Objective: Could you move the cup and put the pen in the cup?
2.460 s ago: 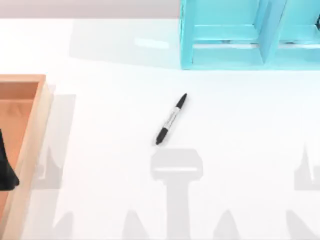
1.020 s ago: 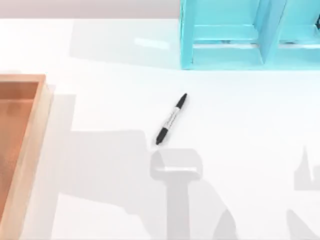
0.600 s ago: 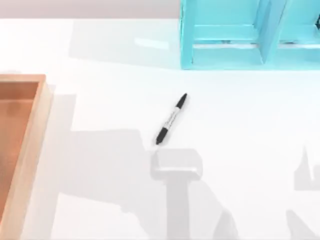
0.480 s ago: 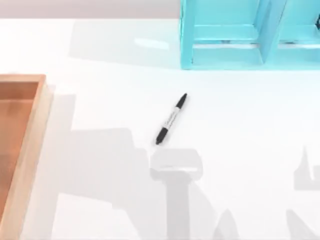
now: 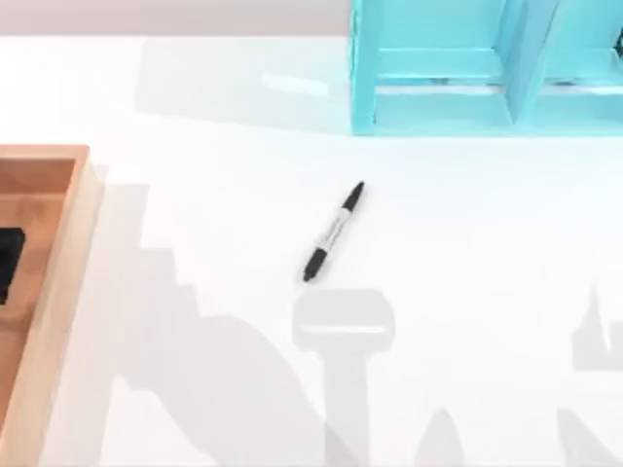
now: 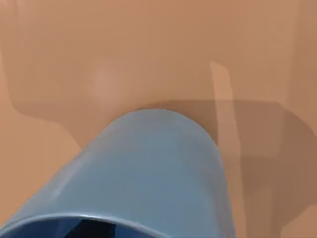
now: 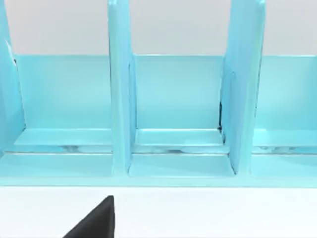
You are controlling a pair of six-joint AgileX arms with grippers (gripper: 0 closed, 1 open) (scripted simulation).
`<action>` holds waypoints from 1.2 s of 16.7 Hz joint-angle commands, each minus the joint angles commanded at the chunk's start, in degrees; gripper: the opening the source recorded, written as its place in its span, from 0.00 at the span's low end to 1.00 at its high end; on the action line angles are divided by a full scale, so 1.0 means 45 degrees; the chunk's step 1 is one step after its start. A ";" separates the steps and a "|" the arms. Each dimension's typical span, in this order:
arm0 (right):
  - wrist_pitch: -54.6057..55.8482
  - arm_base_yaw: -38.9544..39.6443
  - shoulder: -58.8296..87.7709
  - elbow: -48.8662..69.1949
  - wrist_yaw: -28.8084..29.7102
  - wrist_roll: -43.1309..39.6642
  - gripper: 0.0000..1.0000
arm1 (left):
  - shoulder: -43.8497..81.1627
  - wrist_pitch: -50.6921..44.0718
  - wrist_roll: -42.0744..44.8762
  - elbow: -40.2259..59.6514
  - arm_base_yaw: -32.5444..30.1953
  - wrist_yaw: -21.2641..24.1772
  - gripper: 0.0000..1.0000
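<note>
One step is under way: the left claw (image 5: pixel 8 265) is over the wooden tray (image 5: pixel 60 282) at the surface's left edge, with the cup (image 6: pixel 148 173) close below; its grip cannot be told. The pen (image 5: pixel 334 232) lies mid-surface. Next, the cup must come out onto the surface upright.

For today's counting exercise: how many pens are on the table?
1. The pen lies flat near the middle of the white table, between the wooden tray and the blue rack. More could be hidden off-frame.
</note>
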 joint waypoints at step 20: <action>0.0000 0.0000 0.0000 0.0000 0.0000 0.0000 1.00 | 0.0010 0.0043 0.0000 -0.0038 -0.0003 0.0001 0.00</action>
